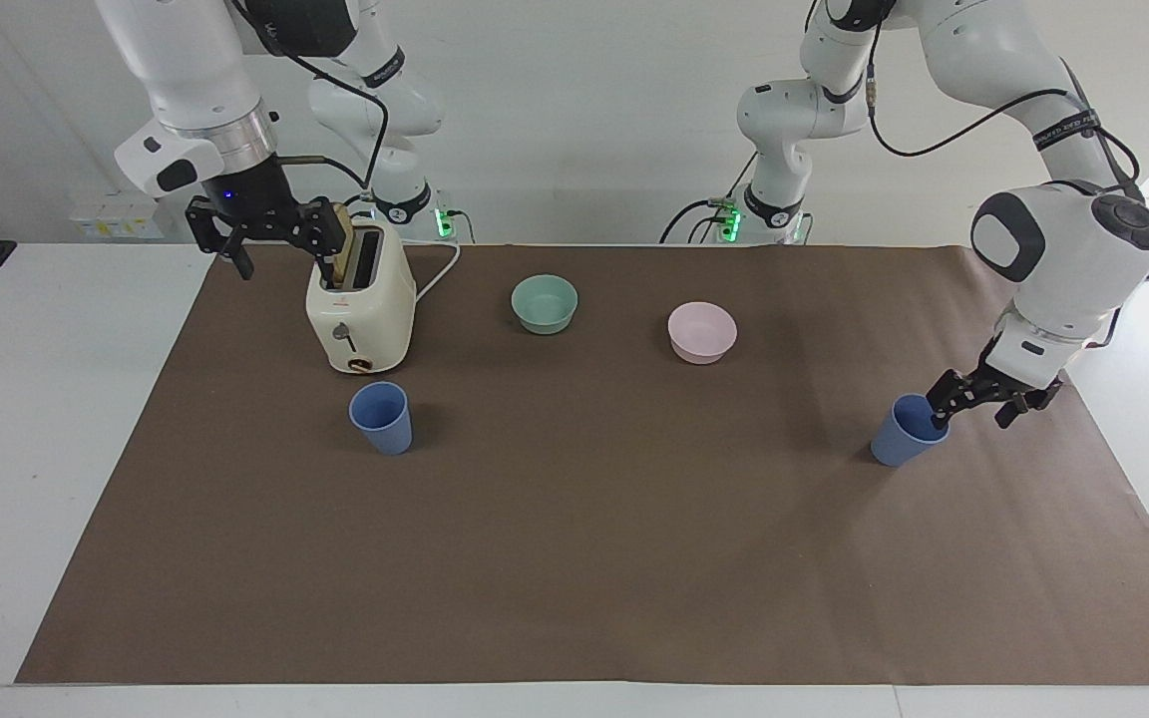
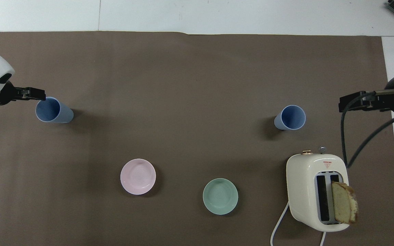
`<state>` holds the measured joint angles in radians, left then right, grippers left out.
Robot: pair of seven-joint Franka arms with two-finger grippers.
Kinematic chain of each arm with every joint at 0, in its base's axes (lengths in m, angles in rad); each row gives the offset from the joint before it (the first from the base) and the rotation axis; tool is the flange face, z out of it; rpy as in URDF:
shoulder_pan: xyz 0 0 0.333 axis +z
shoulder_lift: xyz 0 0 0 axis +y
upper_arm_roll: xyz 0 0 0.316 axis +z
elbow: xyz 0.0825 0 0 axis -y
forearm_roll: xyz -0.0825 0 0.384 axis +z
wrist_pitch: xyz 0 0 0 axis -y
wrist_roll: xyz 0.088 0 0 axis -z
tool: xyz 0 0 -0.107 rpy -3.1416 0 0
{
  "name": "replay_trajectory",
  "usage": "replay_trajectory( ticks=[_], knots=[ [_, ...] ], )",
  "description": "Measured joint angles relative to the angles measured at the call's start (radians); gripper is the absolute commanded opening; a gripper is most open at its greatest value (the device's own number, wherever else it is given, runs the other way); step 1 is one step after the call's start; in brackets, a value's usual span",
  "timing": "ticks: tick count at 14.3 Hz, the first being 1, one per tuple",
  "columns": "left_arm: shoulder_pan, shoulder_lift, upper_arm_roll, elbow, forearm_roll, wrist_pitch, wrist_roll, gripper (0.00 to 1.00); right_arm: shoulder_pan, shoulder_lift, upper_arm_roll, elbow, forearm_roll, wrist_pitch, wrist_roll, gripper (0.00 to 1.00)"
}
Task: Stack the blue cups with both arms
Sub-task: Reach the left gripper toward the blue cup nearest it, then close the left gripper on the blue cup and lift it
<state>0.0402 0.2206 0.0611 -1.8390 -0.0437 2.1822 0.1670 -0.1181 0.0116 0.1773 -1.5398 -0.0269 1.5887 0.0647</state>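
White left arm's black two-finger gripper (image 1: 973, 407) is coming down, fingers spread, just above the rim of one periwinkle-blue plastic tumbler (image 1: 906, 431); its twin (image 1: 381, 418) is standing by the cream toaster (image 1: 360, 299). Right gripper (image 1: 270, 242), fingers spread, is hovering beside that toaster.

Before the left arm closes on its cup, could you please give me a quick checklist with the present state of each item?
1. Left gripper just above the rim of the blue cup at the left arm's end: ok.
2. One finger inside that cup, one outside: cannot tell.
3. That cup upright: ok.
4. Blue cup in front of the toaster upright and free: ok.
5. Right gripper waiting, open, beside the toaster, away from its cup: ok.
6. Cups stacked: not ok.
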Motion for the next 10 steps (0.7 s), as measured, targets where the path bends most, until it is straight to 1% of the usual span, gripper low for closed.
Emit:
replay_trajectory(
  ticks=[3, 5, 8, 9, 10],
  knots=[
    [0.001, 0.000, 0.000, -0.050, -0.001, 0.009, 0.000, 0.87, 0.000, 0.000, 0.000, 0.000, 0.000, 0.000, 0.000, 1.00],
    [0.001, 0.000, 0.000, -0.061, -0.001, 0.035, -0.001, 0.82, -0.001, 0.000, 0.000, 0.000, 0.000, 0.000, 0.000, 1.00],
    [0.002, 0.000, 0.000, -0.068, -0.001, 0.043, -0.001, 0.80, -0.001, 0.000, 0.000, 0.000, 0.000, 0.000, 0.000, 1.00],
    [0.002, 0.000, 0.000, -0.070, -0.001, 0.043, -0.001, 0.72, -0.001, 0.000, 0.000, 0.000, 0.000, 0.000, 0.000, 1.00],
    [0.003, 0.000, 0.000, -0.074, -0.001, 0.043, -0.001, 0.57, -0.001, 0.000, 0.000, 0.000, 0.000, 0.000, 0.000, 1.00]
  ],
)
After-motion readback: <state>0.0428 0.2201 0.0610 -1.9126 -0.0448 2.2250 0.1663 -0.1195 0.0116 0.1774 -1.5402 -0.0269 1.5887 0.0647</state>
